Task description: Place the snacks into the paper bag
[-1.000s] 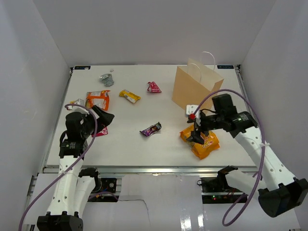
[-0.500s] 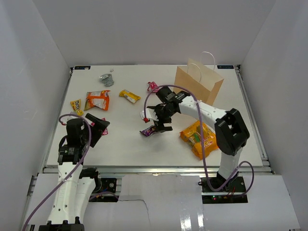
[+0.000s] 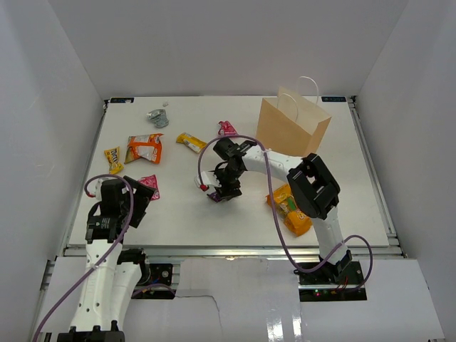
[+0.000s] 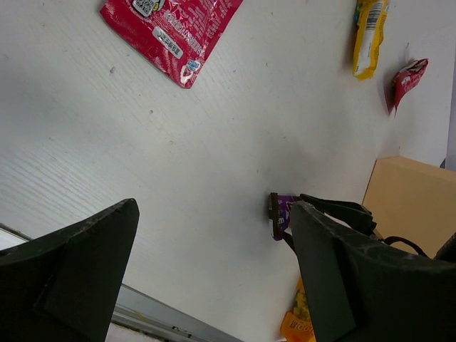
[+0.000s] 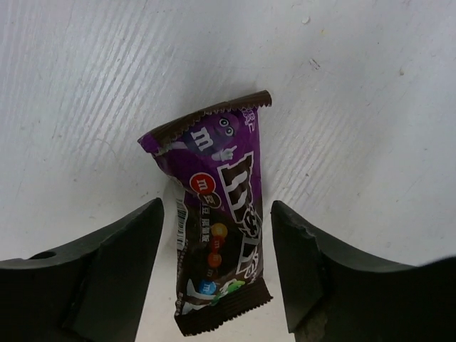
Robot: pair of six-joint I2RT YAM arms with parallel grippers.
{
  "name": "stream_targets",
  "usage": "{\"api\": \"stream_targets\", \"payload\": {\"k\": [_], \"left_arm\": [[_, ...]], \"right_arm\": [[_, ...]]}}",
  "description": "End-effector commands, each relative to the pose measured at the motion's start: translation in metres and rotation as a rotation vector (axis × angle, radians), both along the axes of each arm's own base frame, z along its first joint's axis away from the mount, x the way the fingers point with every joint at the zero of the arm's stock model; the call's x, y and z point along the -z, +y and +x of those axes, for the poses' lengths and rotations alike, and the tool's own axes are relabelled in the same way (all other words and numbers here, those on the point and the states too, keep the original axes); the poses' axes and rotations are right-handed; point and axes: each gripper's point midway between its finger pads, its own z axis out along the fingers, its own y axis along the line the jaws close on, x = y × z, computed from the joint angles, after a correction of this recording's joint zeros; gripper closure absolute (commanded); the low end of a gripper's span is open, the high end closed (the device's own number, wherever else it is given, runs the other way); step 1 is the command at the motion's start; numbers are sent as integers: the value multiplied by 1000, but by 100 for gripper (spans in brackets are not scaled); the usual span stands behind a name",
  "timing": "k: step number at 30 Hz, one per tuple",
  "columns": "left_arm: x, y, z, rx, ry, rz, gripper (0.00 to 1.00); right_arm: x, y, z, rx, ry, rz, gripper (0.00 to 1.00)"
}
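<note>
Our right gripper [image 5: 217, 210] stands part-open astride the purple M&M's packet [image 5: 214, 242] at mid-table. Its fingers sit at 9 and 3 o'clock of the packet and hold nothing. The 3 o'clock finger may be touching the wrapper, but that is hard to tell. We should pinch across the narrow width, low against the table [image 3: 178, 206], then lift toward the paper bag [image 3: 288, 132] at 1 o'clock. Our left gripper [image 4: 215, 210] gapes wide, empty.

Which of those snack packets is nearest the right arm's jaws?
The purple M&M's packet: it alone lies between the jaws of the right arm; the others lie well away.
</note>
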Motion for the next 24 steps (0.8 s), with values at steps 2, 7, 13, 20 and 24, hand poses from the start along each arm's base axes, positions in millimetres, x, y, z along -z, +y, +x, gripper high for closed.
{"api": "stream_targets", "payload": {"k": [2,7,13,20,24], "left_arm": [[-2,4,2,-46,12,-9,2],[6,2,3,-76,51,-47,2],[14,1,2,-130,93,-94,5],[22,6,5,-185,139,-96,6],[30,9,10,-195,183,-75,6]], "right_arm": [[6,8,4,54,4,0,36],[3,8,-1,85,26,6,61],[-33,1,-17,113,60,77,74],[-200,-1,-26,194,82,416,77],[-313,-40,9,347,-24,634,78]]}}
